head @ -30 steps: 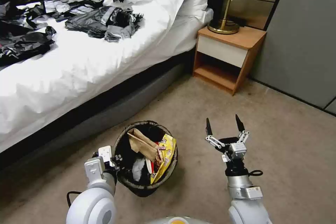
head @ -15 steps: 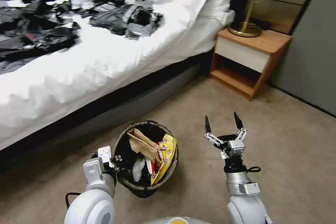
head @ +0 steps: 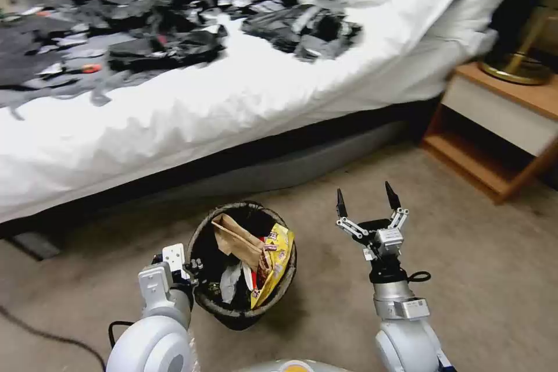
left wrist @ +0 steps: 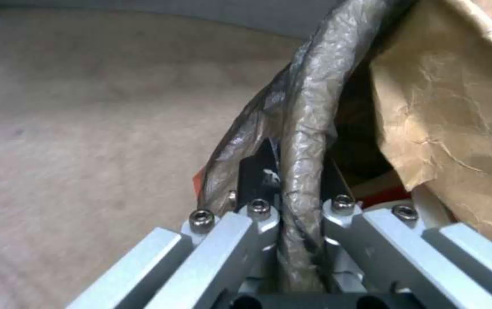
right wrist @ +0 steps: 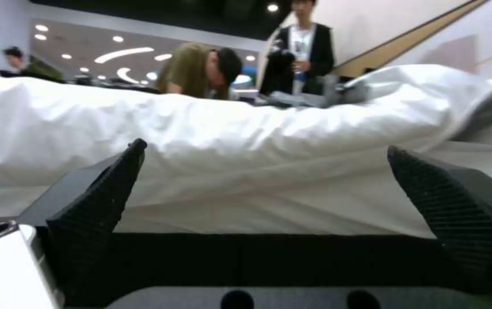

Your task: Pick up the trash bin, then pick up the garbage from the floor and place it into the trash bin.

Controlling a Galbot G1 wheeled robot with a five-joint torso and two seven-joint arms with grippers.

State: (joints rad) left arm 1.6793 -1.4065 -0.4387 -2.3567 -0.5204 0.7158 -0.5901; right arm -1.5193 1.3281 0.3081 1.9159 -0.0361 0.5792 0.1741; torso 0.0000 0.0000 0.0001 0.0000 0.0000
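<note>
the left gripper (left wrist: 291, 210) is pinched shut on the rim of the trash bin (head: 244, 308), its fingers on either side of the dark bag liner folded over the edge, so that the thin wall and the plastic are clamped together. a grip on the rim looks chosen because the round body is too broad to span, and it leaves the mouth open toward the other arm. in the head view the bin sits low in front of the robot, just beside the left wrist, over the beige carpet floor (head: 476, 279); whether its base rests on the carpet or hangs just clear cannot be told.

the bin already holds garbage: a crumpled brown paper bag (head: 235, 241) leaning against the far side, a yellow snack wrapper (head: 273, 267) draped along the right side of the rim, and something pale grey (head: 229, 282) lower down. the paper bag also shows close to the clamped rim in the left wrist view.

the right gripper (head: 368, 208) is raised beside the bin, well apart from it, fingers spread wide and holding nothing, pointing toward the bed (head: 244, 99). that looks like a ready pose for the next piece of litter. no loose litter shows on the carpet around the bin. the bed is strewn with dark plastic bags (head: 163, 52), and a wooden nightstand (head: 494, 145) stands to the right.
</note>
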